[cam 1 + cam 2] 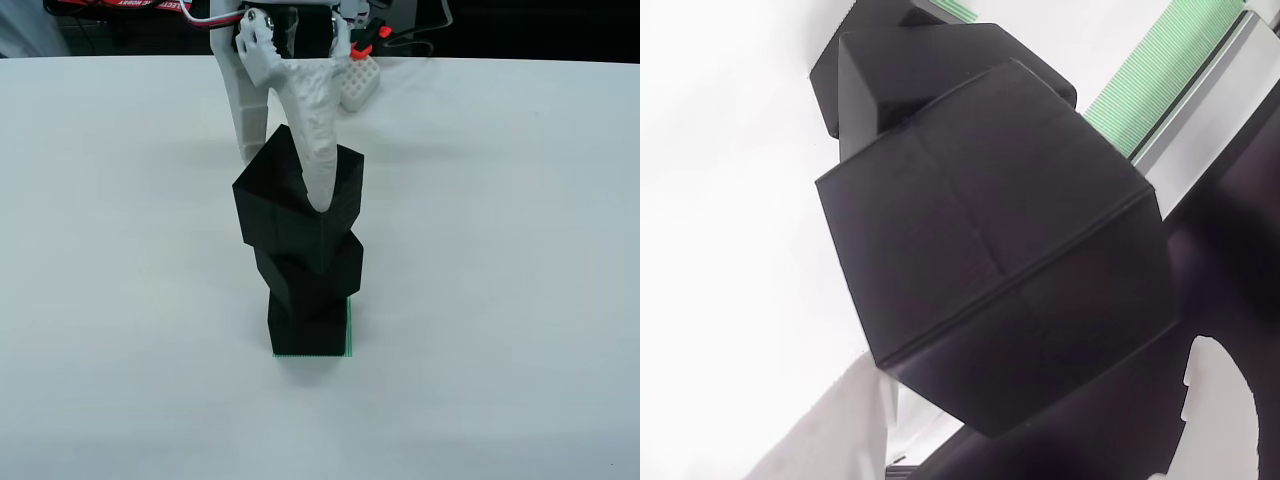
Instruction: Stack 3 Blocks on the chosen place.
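Observation:
In the view from the front, three black blocks stand in a crooked stack. The bottom block [306, 328] sits on the green chosen place [349, 330], which shows as a thin strip along its right and lower edges. The middle block [310, 268] is turned a little on it. My white gripper [290, 180] is open around the top block [285, 200], one finger [318, 150] across its front and the other behind its left. In the view that rides on the gripper, the top block [990, 260] is close up, with the lower blocks [870, 70] and green stripes [1140, 90] beyond.
A white ridged part [360, 85] with a red piece [378, 40] lies at the table's back edge beside the arm's base, under cables. White tabletop [520, 250] spreads on all sides of the stack.

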{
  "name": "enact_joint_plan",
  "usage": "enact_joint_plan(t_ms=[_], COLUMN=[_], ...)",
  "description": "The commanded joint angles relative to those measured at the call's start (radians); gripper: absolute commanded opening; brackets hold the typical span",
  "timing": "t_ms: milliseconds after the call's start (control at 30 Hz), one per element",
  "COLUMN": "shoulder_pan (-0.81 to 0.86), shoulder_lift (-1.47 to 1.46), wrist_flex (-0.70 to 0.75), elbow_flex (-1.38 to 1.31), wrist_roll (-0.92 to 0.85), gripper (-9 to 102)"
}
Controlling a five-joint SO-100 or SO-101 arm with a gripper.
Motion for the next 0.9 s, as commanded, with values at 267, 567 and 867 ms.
enact_joint_plan(t_ms=[267,567,867], shoulder_pan=[-0.005,0.012,0.046], shoulder_lift=[0.124,0.443,0.845], wrist_flex=[-0.005,-0.087,-0.39], elbow_flex=[-0.002,0.087,0.443], wrist_roll=[-0.003,0.064,0.457], gripper=[33,12,0])
